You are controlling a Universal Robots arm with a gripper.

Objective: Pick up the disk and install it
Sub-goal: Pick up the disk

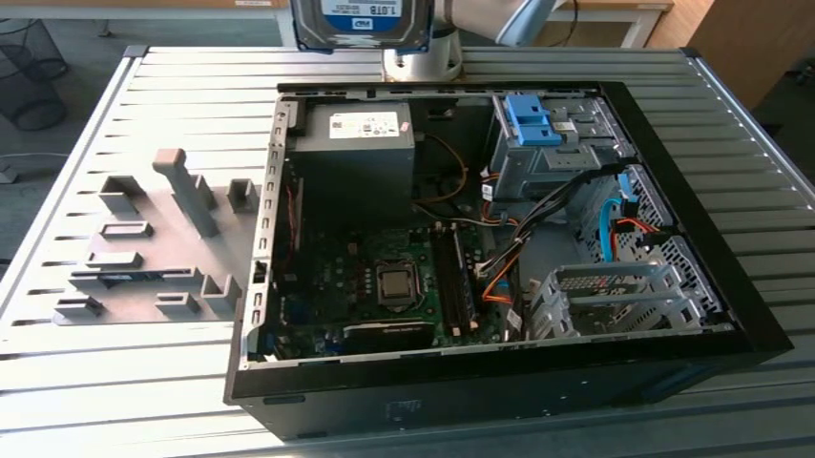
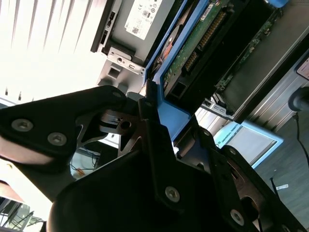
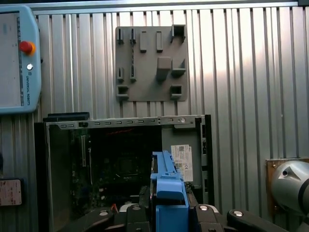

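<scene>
The disk (image 1: 361, 19) hangs in the air over the far edge of the open computer case (image 1: 510, 386), its white-and-blue label facing the exterior view. Its blue bracket (image 3: 169, 186) stands on edge between my black fingers (image 3: 208, 213). In the second wrist view the disk's green circuit board (image 2: 193, 48) shows inside the blue frame. My gripper (image 2: 161, 113) is shut on the disk's bracket, above the case and clear of it.
Inside the case lie a grey power supply (image 1: 361, 148), a motherboard (image 1: 382, 277), a drive cage with a bare blue bracket (image 1: 532, 119) and a metal cage (image 1: 612, 296). A grey fixture plate (image 1: 153, 248) lies on the slatted table. A teach pendant (image 3: 17, 58) lies nearby.
</scene>
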